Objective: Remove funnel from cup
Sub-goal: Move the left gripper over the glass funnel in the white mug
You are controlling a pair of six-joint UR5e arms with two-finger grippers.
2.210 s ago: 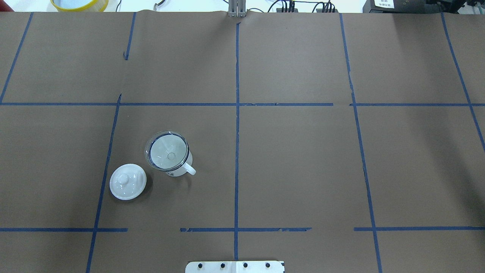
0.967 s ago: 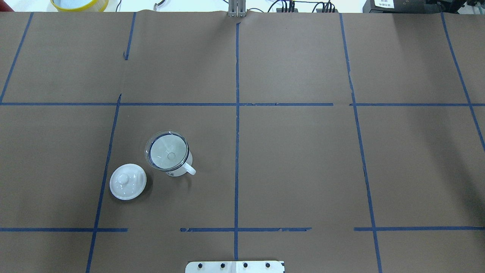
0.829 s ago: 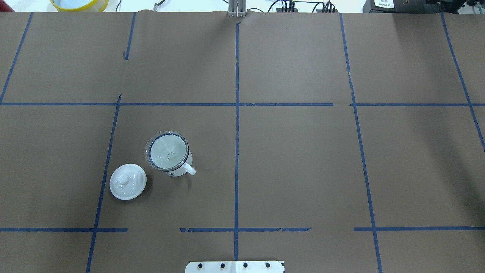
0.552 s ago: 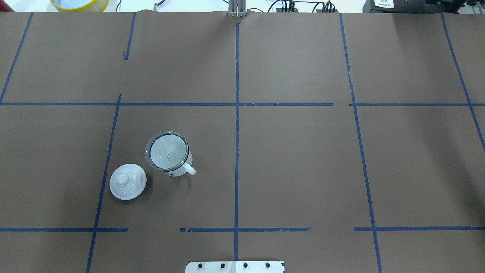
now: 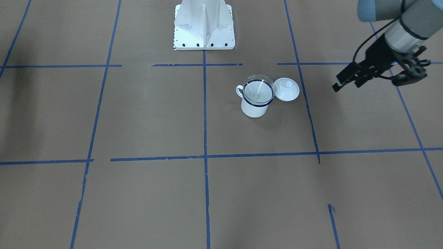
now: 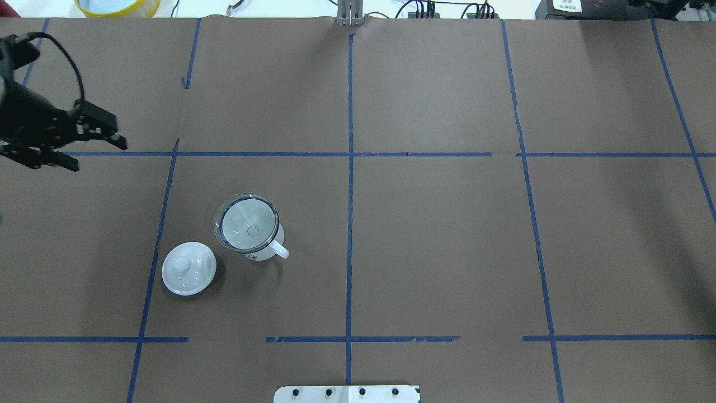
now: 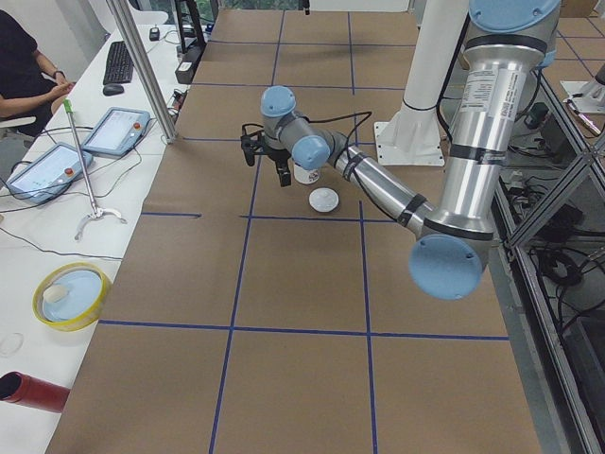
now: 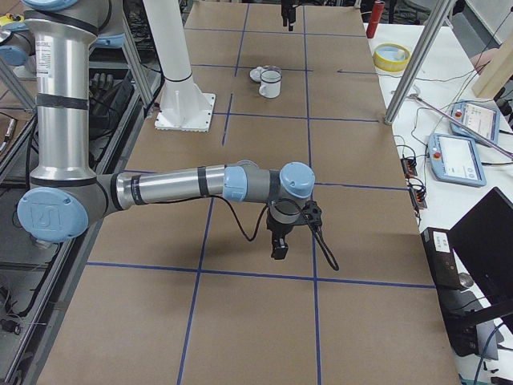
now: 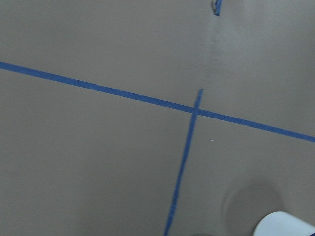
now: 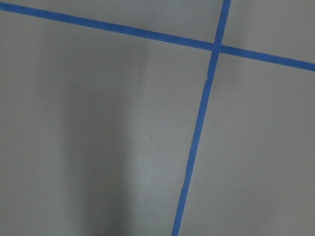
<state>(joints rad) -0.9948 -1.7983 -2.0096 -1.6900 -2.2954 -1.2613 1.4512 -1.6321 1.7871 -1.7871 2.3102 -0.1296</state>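
Black left gripper [image 6: 99,156]: jaws spread, empty, above the brown paper [image 6: 447,235] at the table's left side, well apart from the cup [image 6: 267,250]. Right gripper [image 8: 278,251]: low over bare paper, far off; jaws spread. Clear funnel [image 6: 248,225] seated in the upright white cup, rim on rim. White lid [image 6: 189,268] just beside the cup.

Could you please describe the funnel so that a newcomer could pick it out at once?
On the brown table with the blue tape grid, find the white cup with a dark blue rim, left of the centre line in the overhead view. The funnel sits in its mouth: a clear cone, unlike the opaque white domed lid beside the cup.
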